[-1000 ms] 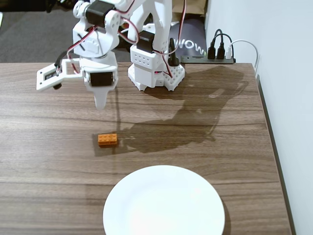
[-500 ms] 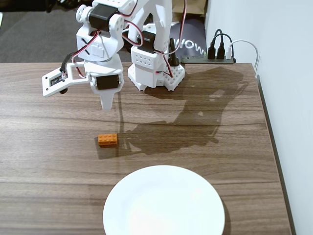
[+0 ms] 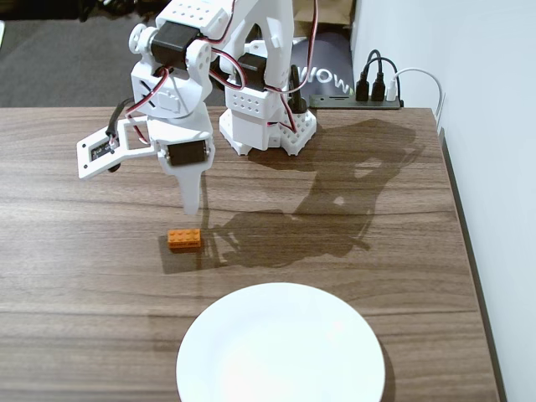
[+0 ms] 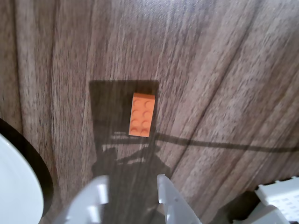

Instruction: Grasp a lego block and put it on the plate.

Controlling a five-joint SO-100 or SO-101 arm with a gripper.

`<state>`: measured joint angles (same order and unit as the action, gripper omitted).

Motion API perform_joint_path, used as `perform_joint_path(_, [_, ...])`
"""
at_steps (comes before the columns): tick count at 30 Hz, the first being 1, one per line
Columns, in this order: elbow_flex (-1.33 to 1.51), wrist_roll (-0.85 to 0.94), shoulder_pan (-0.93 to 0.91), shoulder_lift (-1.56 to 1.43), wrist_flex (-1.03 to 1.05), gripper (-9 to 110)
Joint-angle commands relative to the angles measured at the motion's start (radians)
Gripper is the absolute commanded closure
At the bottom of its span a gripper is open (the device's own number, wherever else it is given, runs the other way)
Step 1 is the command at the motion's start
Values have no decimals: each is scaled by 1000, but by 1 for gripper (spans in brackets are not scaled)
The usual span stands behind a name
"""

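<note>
The orange lego block (image 3: 184, 239) lies flat on the wooden table, left of centre in the fixed view. In the wrist view the lego block (image 4: 142, 114) sits studs up, just ahead of my fingers. My gripper (image 3: 192, 203) hangs above the table a little behind the block, pointing down. Seen from the wrist, the gripper (image 4: 131, 179) stands open with bare wood between its white fingers. The white plate (image 3: 280, 345) rests at the table's front edge, and a sliver of the plate (image 4: 16, 186) shows at the wrist view's lower left.
The arm's white base (image 3: 268, 117) stands at the back of the table. A power strip with plugs (image 3: 368, 90) lies at the back right by the wall. The table's right edge (image 3: 469, 251) runs close to the white wall.
The gripper has moved right and lower, closing in on the lego block. The block and the plate have stayed where they were.
</note>
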<state>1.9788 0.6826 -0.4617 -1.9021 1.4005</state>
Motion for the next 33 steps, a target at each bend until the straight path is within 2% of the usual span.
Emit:
perform_joint_path(1, [-35,0,11,-3,8,73])
perform_joint_path(7, [-28,17,20,2,21,65])
perform_joint_path(20, [-83,235,-34,201,-8,66])
perform_joint_path(33, [-51,296,-98,279,-77,66])
